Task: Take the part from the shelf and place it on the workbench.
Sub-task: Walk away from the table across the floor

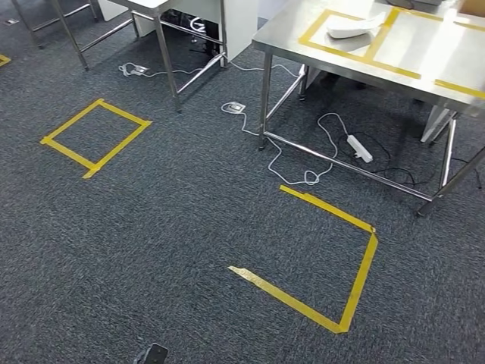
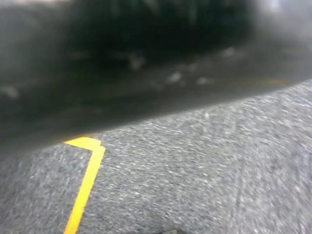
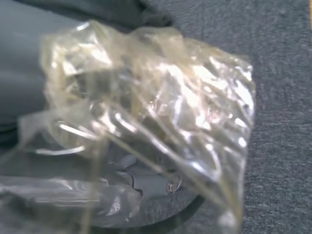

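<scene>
The part is wrapped in a crinkled clear plastic bag [image 3: 147, 112] and sits close in front of the right wrist camera, above grey carpet. My right hand [image 3: 22, 68] holds the bagged part; the bag hides its fingers. The steel workbench [image 1: 400, 53] stands at the upper right in the head view, marked with yellow tape rectangles, and a white object [image 1: 355, 24] lies on it. A dark tip that looks like my left hand [image 1: 153, 353] pokes in at the bottom edge; its fingers cannot be made out.
Yellow tape squares mark the carpet at the left [image 1: 94, 136] and in front of the workbench [image 1: 343, 265]. A white power strip [image 1: 359, 148] and loose cables lie under the bench. Another metal table frame [image 1: 166, 53] stands at the back left.
</scene>
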Available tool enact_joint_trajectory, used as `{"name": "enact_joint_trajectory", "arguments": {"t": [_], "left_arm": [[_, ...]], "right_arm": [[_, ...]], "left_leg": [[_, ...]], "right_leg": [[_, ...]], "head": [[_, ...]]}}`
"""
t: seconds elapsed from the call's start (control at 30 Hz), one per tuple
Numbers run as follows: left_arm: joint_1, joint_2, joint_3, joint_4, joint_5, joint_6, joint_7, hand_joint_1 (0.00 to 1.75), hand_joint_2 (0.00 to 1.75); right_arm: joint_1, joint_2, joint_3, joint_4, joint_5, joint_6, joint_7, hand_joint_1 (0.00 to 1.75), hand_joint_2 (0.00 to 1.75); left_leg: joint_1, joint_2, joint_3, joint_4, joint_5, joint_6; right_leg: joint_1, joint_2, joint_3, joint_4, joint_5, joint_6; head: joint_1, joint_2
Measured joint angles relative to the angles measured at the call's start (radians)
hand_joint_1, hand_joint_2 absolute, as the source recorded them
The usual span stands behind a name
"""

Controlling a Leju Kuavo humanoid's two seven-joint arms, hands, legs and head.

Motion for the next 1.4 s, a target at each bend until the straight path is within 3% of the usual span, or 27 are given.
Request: {"name": "enact_joint_trajectory", "arguments": {"t": [0.03,0.07,0.1,0.17,0.23,0.3,0.37,0.43,0.47,0.5,0.53,0.6,0.67,0.7,0.73,0.8,0.87,0.93,1.0,1.03,1.07,1.1,1.17,1.23,1.3,1.33,1.4], "left_arm": [[0.004,0.003,0.003,0.0,0.0,-0.008,-0.001,0.0,0.0],[0.007,0.007,0.005,0.001,0.0,-0.018,-0.003,0.0,0.0],[0.009,0.011,0.007,0.001,-0.001,-0.026,-0.003,0.0,0.0],[0.01,0.017,0.01,0.002,-0.003,-0.035,-0.004,0.0,0.0],[0.011,0.022,0.012,0.002,-0.005,-0.039,-0.004,0.0,0.0],[0.017,0.025,0.015,0.004,-0.005,-0.043,-0.004,0.0,0.0],[0.019,0.027,0.017,0.004,-0.005,-0.043,-0.004,0.0,0.0],[0.017,0.028,0.019,0.005,-0.005,-0.042,-0.004,0.0,0.0],[0.017,0.028,0.02,0.005,-0.003,-0.042,-0.004,0.0,0.0],[0.018,0.028,0.023,0.005,-0.002,-0.042,-0.003,0.0,0.0],[0.02,0.028,0.026,0.005,0.0,-0.042,-0.002,0.0,0.0],[0.024,0.029,0.031,0.005,0.001,-0.042,-0.001,0.0,0.0],[0.023,0.031,0.033,0.005,0.001,-0.045,-0.001,0.0,0.0],[0.021,0.031,0.034,0.005,0.001,-0.047,-0.001,0.0,0.0],[0.02,0.031,0.035,0.005,0.0,-0.048,-0.001,0.0,0.0],[0.022,0.032,0.036,0.006,-0.001,-0.051,-0.002,0.0,0.0],[0.025,0.032,0.037,0.006,-0.001,-0.052,-0.002,0.0,0.0],[0.024,0.032,0.037,0.006,-0.004,-0.054,-0.003,0.0,0.0],[0.024,0.031,0.037,0.006,-0.008,-0.057,-0.002,0.0,0.0],[0.025,0.031,0.037,0.006,-0.01,-0.059,0.0,0.0,0.0],[0.026,0.031,0.037,0.007,-0.011,-0.059,0.002,0.0,0.0],[0.026,0.031,0.038,0.007,-0.012,-0.059,0.004,0.0,0.0],[0.025,0.031,0.038,0.007,-0.016,-0.059,0.008,0.0,0.0],[0.023,0.031,0.038,0.007,-0.019,-0.059,0.011,0.0,0.0],[0.026,0.032,0.038,0.008,-0.02,-0.059,0.012,0.0,0.0],[0.028,0.032,0.038,0.008,-0.02,-0.059,0.012,0.0,0.0],[0.027,0.033,0.038,0.009,-0.021,-0.059,0.012,0.0,0.0]], "right_arm": [[0.003,-0.001,0.0,0.001,0.004,0.002,-0.002,0.0,0.0],[0.006,-0.002,0.0,0.001,0.009,0.004,-0.004,0.0,0.0],[0.007,-0.003,0.0,0.001,0.012,0.007,-0.007,0.0,0.0],[0.007,-0.006,0.0,0.003,0.018,0.01,-0.011,0.0,0.0],[0.007,-0.009,0.0,0.005,0.026,0.014,-0.014,0.0,0.0],[0.007,-0.012,0.0,0.006,0.033,0.019,-0.016,0.0,0.0],[0.01,-0.014,0.0,0.006,0.036,0.023,-0.017,0.0,0.0],[0.014,-0.017,0.0,0.007,0.043,0.025,-0.017,0.0,0.0],[0.017,-0.019,0.0,0.007,0.047,0.026,-0.017,0.0,0.0],[0.019,-0.021,0.0,0.008,0.052,0.027,-0.017,0.0,0.0],[0.02,-0.024,0.0,0.009,0.057,0.029,-0.017,0.0,0.0],[0.02,-0.03,0.0,0.01,0.065,0.034,-0.017,0.0,0.0],[0.02,-0.035,0.001,0.011,0.071,0.04,-0.018,0.0,0.0],[0.02,-0.037,0.001,0.011,0.073,0.043,-0.02,0.0,0.0],[0.02,-0.039,0.001,0.011,0.075,0.046,-0.021,0.0,0.0],[0.019,-0.042,0.002,0.012,0.078,0.048,-0.023,0.0,0.0],[0.019,-0.046,0.004,0.012,0.079,0.049,-0.026,0.0,0.0],[0.021,-0.05,0.006,0.013,0.08,0.05,-0.028,0.0,0.0],[0.024,-0.051,0.006,0.016,0.081,0.05,-0.028,0.0,0.0],[0.025,-0.052,0.006,0.016,0.081,0.05,-0.028,0.0,0.0],[0.026,-0.053,0.006,0.017,0.082,0.05,-0.028,0.0,0.0],[0.026,-0.054,0.006,0.017,0.082,0.05,-0.029,0.0,0.0],[0.026,-0.056,0.006,0.018,0.082,0.05,-0.029,0.0,0.0],[0.024,-0.057,0.006,0.02,0.083,0.05,-0.029,0.0,0.0],[0.022,-0.057,0.006,0.02,0.083,0.05,-0.029,0.0,0.0],[0.022,-0.058,0.006,0.02,0.083,0.05,-0.03,0.0,0.0],[0.023,-0.058,0.005,0.021,0.084,0.05,-0.03,0.0,0.0]], "left_leg": [[0.0,-0.014,0.0,0.0,0.0,0.0],[0.0,-0.028,0.002,0.001,0.001,-0.001],[0.0,-0.041,0.002,0.002,0.001,-0.003],[-0.003,-0.065,-0.002,0.009,0.0,-0.01],[-0.002,-0.086,-0.012,0.014,0.003,-0.022],[0.001,-0.096,-0.02,0.018,0.004,-0.034],[0.0,-0.06,-0.042,0.064,-0.028,-0.046],[0.003,-0.012,-0.1,0.189,-0.097,-0.057],[0.007,-0.001,-0.132,0.258,-0.125,-0.062],[0.01,0.003,-0.152,0.302,-0.138,-0.065],[0.012,0.006,-0.154,0.31,-0.13,-0.067],[0.014,0.023,-0.099,0.211,-0.069,-0.064],[0.007,0.074,-0.026,0.075,-0.023,-0.054],[0.003,0.093,-0.008,0.037,-0.016,-0.049],[-0.001,0.1,-0.003,0.022,-0.018,-0.044],[-0.001,0.076,-0.005,0.016,-0.015,-0.034],[0.003,0.053,-0.004,0.01,-0.008,-0.021],[0.005,0.029,-0.007,0.008,-0.003,-0.013],[0.003,0.001,-0.009,0.009,-0.002,-0.01],[0.002,-0.014,-0.009,0.01,-0.002,-0.01],[0.002,-0.028,-0.008,0.011,-0.002,-0.011],[0.002,-0.043,-0.007,0.012,-0.003,-0.011],[0.001,-0.07,-0.007,0.017,-0.005,-0.016],[0.002,-0.09,-0.013,0.021,-0.004,-0.027],[0.005,-0.106,-0.021,0.022,-0.001,-0.04],[0.005,-0.098,-0.025,0.029,-0.007,-0.045],[0.004,-0.053,-0.053,0.091,-0.047,-0.054]], "right_leg": [[0.0,0.002,0.0,-0.005,0.018,-0.001],[0.0,0.006,0.018,-0.05,0.053,-0.003],[-0.001,0.021,0.051,-0.124,0.095,-0.005],[-0.006,0.063,0.107,-0.249,0.143,-0.01],[-0.008,0.079,0.126,-0.285,0.144,-0.014],[-0.008,0.06,0.13,-0.288,0.147,-0.022],[-0.011,0.035,0.132,-0.293,0.151,-0.033],[-0.01,0.005,0.132,-0.294,0.15,-0.041],[-0.009,-0.012,0.132,-0.293,0.149,-0.043],[-0.008,-0.027,0.131,-0.293,0.147,-0.043],[-0.008,-0.041,0.132,-0.293,0.147,-0.043],[-0.008,-0.064,0.135,-0.293,0.144,-0.04],[-0.003,-0.085,0.14,-0.292,0.139,-0.032],[0.0,-0.095,0.142,-0.291,0.136,-0.027],[0.002,-0.106,0.144,-0.291,0.134,-0.022],[0.001,-0.122,0.147,-0.291,0.129,-0.011],[-0.003,-0.08,0.133,-0.257,0.1,-0.001],[-0.006,-0.018,0.078,-0.137,0.034,0.005],[-0.006,0.0,0.014,-0.01,-0.01,0.006],[-0.006,0.002,0.001,0.008,-0.003,0.006],[-0.006,0.004,0.008,-0.018,0.025,0.005],[-0.007,0.012,0.034,-0.081,0.067,0.003],[-0.011,0.052,0.094,-0.219,0.128,-0.002],[-0.012,0.077,0.123,-0.276,0.136,-0.007],[-0.011,0.062,0.129,-0.28,0.138,-0.015],[-0.012,0.051,0.131,-0.284,0.14,-0.022],[-0.015,0.025,0.135,-0.291,0.143,-0.033]], "head": [[0.0,0.0],[0.0,0.0],[0.0,0.0],[0.0,0.0],[0.0,0.0],[0.0,0.0],[-0.006,0.0],[-0.011,0.0],[-0.011,0.0],[-0.011,0.0],[-0.011,0.0],[-0.012,0.0],[-0.011,0.0],[-0.01,0.0],[-0.01,0.0],[-0.01,0.0],[-0.006,0.0],[-0.001,0.0],[0.001,0.0],[0.001,0.0],[0.001,0.0],[0.001,0.0],[0.001,0.0],[0.001,0.0],[0.0,0.0],[-0.001,0.0],[-0.006,0.0]]}}
